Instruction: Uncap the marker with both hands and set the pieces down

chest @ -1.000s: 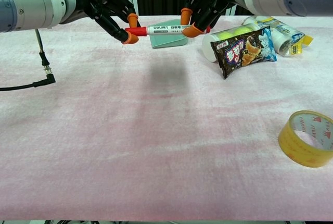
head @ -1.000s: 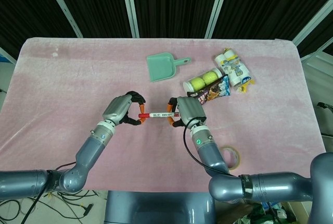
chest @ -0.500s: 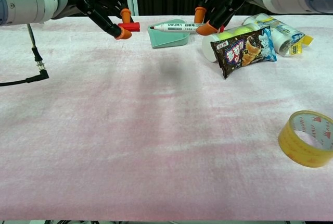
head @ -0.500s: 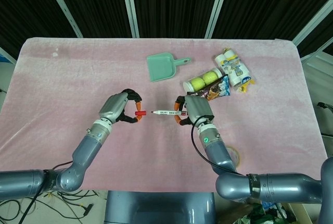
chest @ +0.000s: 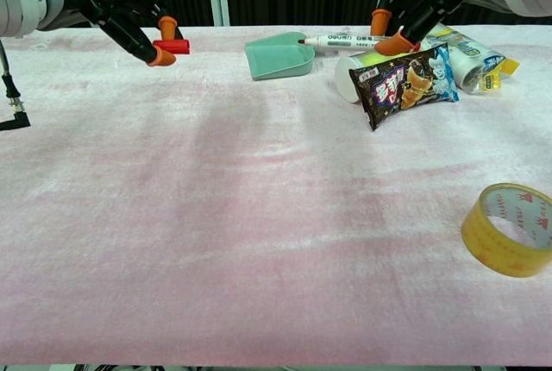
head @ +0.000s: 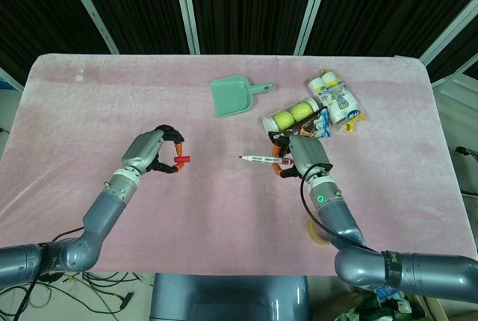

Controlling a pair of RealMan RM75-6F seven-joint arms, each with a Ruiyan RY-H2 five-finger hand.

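The marker is in two pieces, both held above the pink tablecloth. My left hand (head: 153,151) (chest: 129,17) pinches the red cap (head: 181,160) (chest: 173,46) between its orange fingertips, at the left. My right hand (head: 299,155) (chest: 418,4) grips the white marker body (head: 260,159) (chest: 345,40) by its rear end, the dark tip pointing left toward the cap. A wide gap separates cap and tip.
A green dustpan (head: 233,95) (chest: 280,55) lies behind the middle. A tennis ball tube (head: 293,116), a snack bag (chest: 404,80) and a wrapped pack (head: 337,100) crowd the back right. A yellow tape roll (chest: 509,229) lies front right, partly hidden by my right arm in the head view.
The cap came off the marker. My left hand carried the cap leftward while my right hand drew the body to the right, widening the gap.
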